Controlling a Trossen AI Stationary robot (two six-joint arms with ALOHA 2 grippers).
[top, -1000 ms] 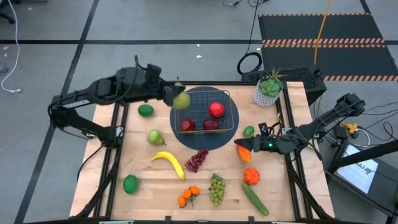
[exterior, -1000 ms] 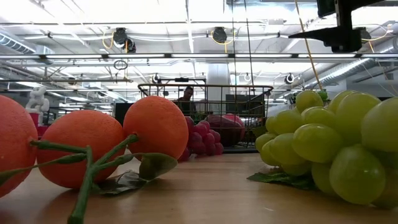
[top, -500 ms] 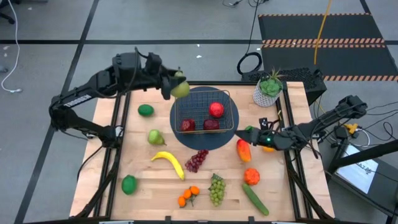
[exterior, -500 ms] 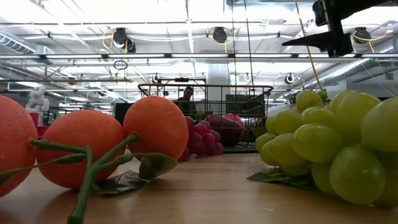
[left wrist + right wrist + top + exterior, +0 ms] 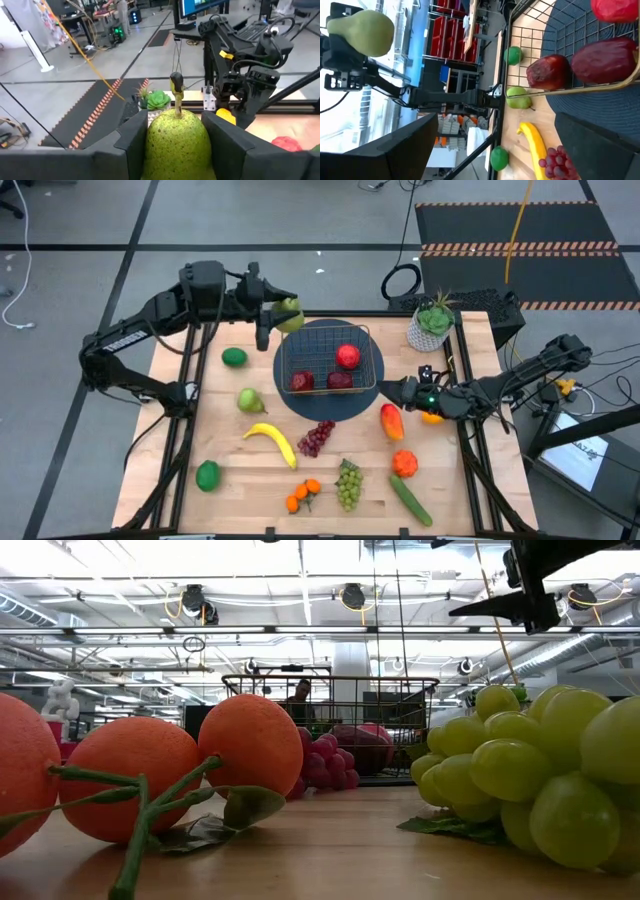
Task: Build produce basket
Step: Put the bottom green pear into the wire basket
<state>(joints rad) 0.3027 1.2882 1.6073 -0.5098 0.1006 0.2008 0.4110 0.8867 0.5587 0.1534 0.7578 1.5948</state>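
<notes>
The wire basket stands on a round dark mat and holds a red apple and two dark red fruits. My left gripper hangs above the basket's far left corner, shut on a green pear. My right gripper stands open at the basket's right side, just beyond a mango, with nothing between its fingers. In the low view the basket shows behind oranges and green grapes. My left gripper pinches the pear's narrower upper part between its two fingers, one on each side. The fingers come in about level from the table's left. The pear stands upright, stem up, lifted clear of the basket.
Loose produce lies around the mat: a lime, a pear, a banana, purple grapes, green grapes, oranges, a pepper, a cucumber. A potted plant stands far right.
My left gripper has carried the pear toward the table's far edge and rolled, so the pear now stands stem up between the fingers. My right gripper has swung a little toward the far edge, off the mango, still open.
</notes>
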